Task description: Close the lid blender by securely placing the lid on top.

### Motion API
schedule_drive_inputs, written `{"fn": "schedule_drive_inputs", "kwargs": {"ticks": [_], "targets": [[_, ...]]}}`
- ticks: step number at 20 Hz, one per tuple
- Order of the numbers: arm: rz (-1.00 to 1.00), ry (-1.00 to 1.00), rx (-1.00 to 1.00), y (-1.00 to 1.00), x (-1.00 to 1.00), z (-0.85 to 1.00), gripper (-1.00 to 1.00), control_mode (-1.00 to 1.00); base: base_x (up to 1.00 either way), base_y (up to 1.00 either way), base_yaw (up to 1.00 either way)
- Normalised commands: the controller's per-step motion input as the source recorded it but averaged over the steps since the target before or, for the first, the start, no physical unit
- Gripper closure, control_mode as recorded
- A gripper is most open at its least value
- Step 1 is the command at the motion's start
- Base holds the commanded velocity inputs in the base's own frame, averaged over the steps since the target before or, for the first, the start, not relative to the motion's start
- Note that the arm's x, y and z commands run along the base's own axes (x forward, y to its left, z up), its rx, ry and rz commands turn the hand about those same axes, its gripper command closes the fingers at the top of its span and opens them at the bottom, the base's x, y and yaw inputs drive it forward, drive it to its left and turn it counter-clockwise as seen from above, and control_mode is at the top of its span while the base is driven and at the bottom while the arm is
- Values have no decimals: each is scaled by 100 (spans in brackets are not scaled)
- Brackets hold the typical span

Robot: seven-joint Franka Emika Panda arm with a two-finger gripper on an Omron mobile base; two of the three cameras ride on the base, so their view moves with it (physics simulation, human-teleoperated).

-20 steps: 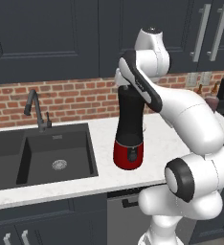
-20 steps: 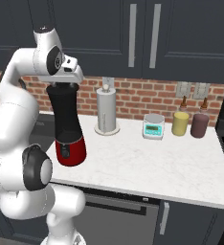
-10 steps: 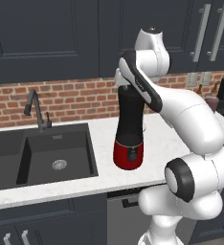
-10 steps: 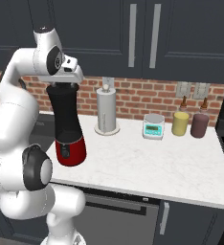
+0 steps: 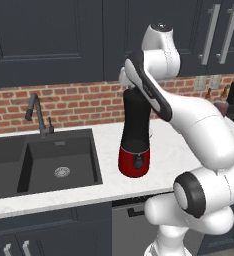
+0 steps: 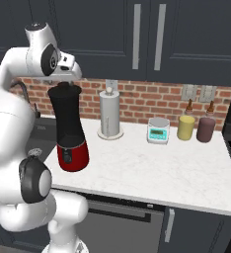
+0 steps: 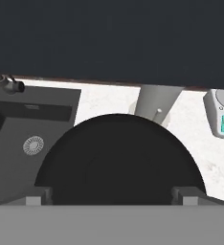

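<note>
1. The arm has risen slightly; the gripper (image 7: pixel 114 194) hovers above the blender (image 5: pixel 134 134).
2. Jaws spread wide, holding nothing; the lid (image 7: pixel 118 160) sits on the jar.
3. Lid looks light, stiff; grip by rim.

White multi-jointed arm with dark joint rings (image 5: pixel 199 125) rising from the lower right of the left base view, elbow bulging low, upper links climbing to a rounded shoulder-like joint up high, then folding forward and down. In the right base view, same arm (image 6: pixel 9 118) stacked along the left side, wrist bent over at the top. Two-finger gripper (image 7: pixel 115 194) pointing straight down, jaws spread wide. Small grey fingertips (image 7: pixel 37 197) poking up at either side of the hand view's bottom, well apart, nothing clamped between them.
</note>
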Motion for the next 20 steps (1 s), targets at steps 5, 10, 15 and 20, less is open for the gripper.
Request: {"fn": "schedule_drive_inputs", "kwargs": {"ticks": [5, 10, 15, 20], "targets": [[0, -6, 0, 4, -24, 6, -100, -100, 0, 0, 0], [0, -1, 0, -9, -36, 0, -100, -100, 0, 0, 0], [0, -14, 0, -20, -57, 0, -100, -100, 0, 0, 0], [1, -26, 7, -48, -63, 0, -100, -100, 0, 0, 0]]}}
